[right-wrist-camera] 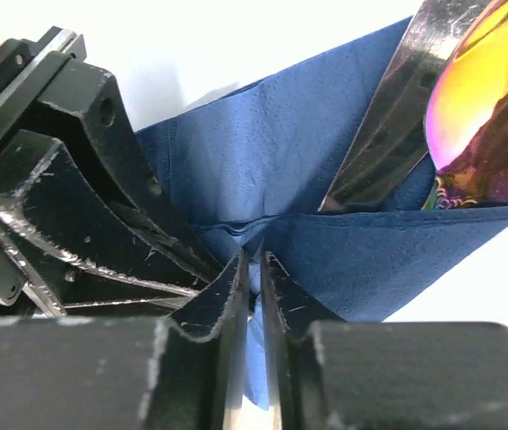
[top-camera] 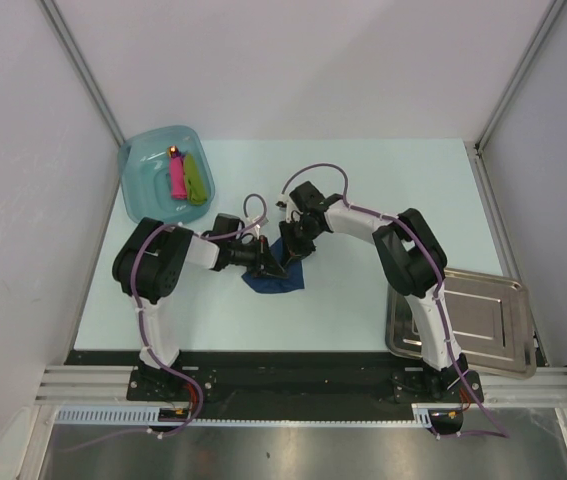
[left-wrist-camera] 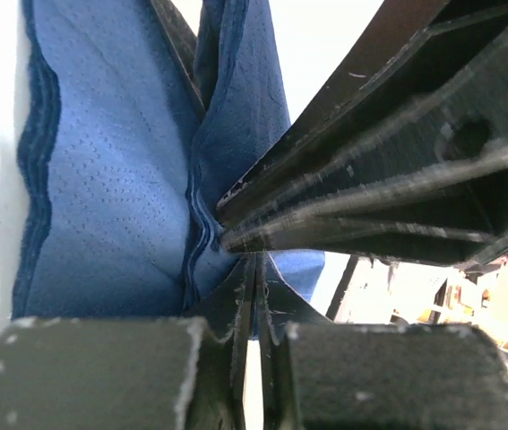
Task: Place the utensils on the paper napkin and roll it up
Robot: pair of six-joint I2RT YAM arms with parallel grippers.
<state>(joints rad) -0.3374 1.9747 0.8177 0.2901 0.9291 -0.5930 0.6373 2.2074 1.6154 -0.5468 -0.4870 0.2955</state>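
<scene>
The paper napkin (top-camera: 273,283) is a dark navy sheet, folded and bunched at the middle of the table. Both grippers meet over its middle. My left gripper (top-camera: 274,262) comes in from the left, and its jaws (left-wrist-camera: 255,262) are pinched on a fold of the paper napkin (left-wrist-camera: 110,206). My right gripper (top-camera: 289,258) comes in from the far right. Its jaws (right-wrist-camera: 255,262) stand a sliver apart with a layer of the paper napkin (right-wrist-camera: 370,260) between them. The utensils lie tucked in the fold: a shiny orange-gold spoon bowl (right-wrist-camera: 491,90) and a mirror-bright handle (right-wrist-camera: 383,125).
A pale teal tub (top-camera: 141,180) stands at the back left, holding a pink stick (top-camera: 176,176), a lime-green stick (top-camera: 196,178) and a small orange-red bit (top-camera: 174,152). A steel tray (top-camera: 483,325) lies at the near right, partly under the right arm.
</scene>
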